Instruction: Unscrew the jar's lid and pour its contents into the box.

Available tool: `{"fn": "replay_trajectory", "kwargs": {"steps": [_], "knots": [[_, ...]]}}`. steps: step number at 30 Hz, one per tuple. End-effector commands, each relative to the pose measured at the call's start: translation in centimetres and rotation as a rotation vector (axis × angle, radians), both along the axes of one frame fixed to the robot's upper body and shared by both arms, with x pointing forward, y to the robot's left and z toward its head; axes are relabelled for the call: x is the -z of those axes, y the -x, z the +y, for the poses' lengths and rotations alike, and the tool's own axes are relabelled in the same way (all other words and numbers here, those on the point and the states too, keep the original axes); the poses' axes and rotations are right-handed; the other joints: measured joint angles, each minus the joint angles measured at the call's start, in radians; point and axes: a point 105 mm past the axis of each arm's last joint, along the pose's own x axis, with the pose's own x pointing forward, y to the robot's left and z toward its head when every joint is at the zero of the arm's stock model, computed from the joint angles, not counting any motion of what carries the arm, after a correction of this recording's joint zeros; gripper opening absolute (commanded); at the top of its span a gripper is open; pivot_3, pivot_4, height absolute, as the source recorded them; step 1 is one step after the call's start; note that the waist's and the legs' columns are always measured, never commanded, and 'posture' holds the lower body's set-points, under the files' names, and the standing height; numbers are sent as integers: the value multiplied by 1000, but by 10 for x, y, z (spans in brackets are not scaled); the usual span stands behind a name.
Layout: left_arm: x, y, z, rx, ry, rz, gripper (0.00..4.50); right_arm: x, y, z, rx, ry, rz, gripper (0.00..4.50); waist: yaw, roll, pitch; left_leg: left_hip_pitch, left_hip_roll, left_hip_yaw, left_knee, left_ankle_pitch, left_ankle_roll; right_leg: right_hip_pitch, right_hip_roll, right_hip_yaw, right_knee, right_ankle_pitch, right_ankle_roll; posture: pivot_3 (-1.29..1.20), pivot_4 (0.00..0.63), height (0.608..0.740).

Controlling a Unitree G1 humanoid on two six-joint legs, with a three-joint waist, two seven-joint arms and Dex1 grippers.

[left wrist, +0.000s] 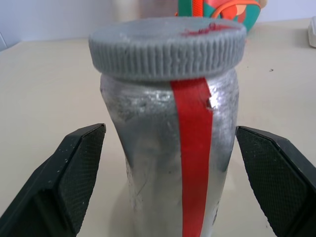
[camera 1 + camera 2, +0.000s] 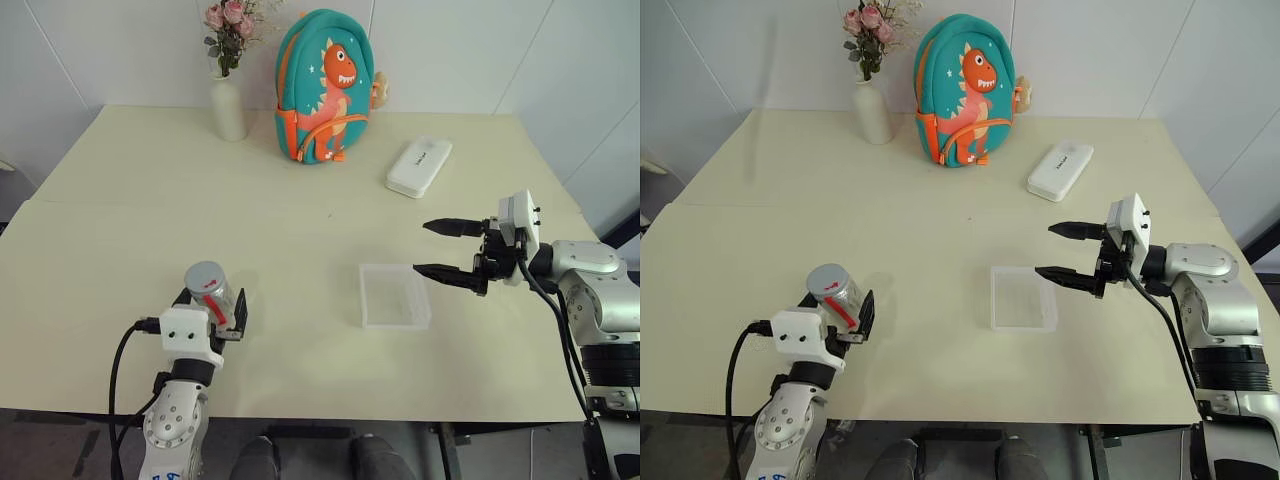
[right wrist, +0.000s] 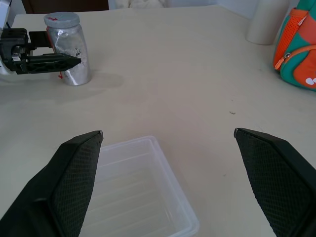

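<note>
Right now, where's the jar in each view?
Left eye: jar lower left, between the open left gripper's fingers.
Right eye: lower left too.
Left wrist: centre, close up.
Right wrist: upper left on the table.
Shared landmark: the grey lid, still on.

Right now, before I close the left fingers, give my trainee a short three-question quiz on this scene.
1. True or false: the lid is already off the jar.
2. Where does the left gripper stand? A) shut on the jar; B) open, one finger on each side of the jar; C) over the box.
3. Fill in: the right gripper hovers open beside the clear ____.

Key: 1 false, the lid sits on the jar. 2 B, gaps show between fingers and jar. 3 box, which looks empty.
</note>
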Motion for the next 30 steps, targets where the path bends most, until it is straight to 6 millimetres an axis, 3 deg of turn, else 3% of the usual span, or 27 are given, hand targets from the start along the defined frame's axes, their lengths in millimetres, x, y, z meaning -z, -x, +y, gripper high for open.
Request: {"fn": "replay_trajectory", "kwargs": {"steps": [1, 9, 17, 21, 30], "knots": [[-14, 2, -1, 12, -9, -65, 4474, -6, 4, 2, -9, 3, -37, 4500, 0, 0, 0, 0, 0, 0, 0, 0, 0, 0, 0, 0, 0, 0, 0, 0, 150, 740], [-15, 0, -5, 47, -2, -82, 4474, -5, 3, 2, 4, 1, -42, 4500, 0, 0, 0, 0, 0, 0, 0, 0, 0, 0, 0, 0, 0, 0, 0, 0, 150, 740], [-12, -2, -8, 83, 24, -76, 2045, -5, 3, 3, 11, -2, -46, 4500, 0, 0, 0, 0, 0, 0, 0, 0, 0, 0, 0, 0, 0, 0, 0, 0, 150, 740], [-10, -3, -10, 135, 45, -54, 2046, -7, 4, 6, 12, -12, -52, 4500, 1, 0, 0, 0, 0, 0, 0, 0, 0, 0, 0, 0, 0, 0, 0, 0, 150, 740], [-50, -9, -8, 511, -68, -71, 2046, -34, 9, 39, 33, -130, -123, 4500, -1, 0, 0, 0, 1, 0, -1, 0, -1, -1, 0, -1, 1, 0, -1, 0, 150, 740]]}}
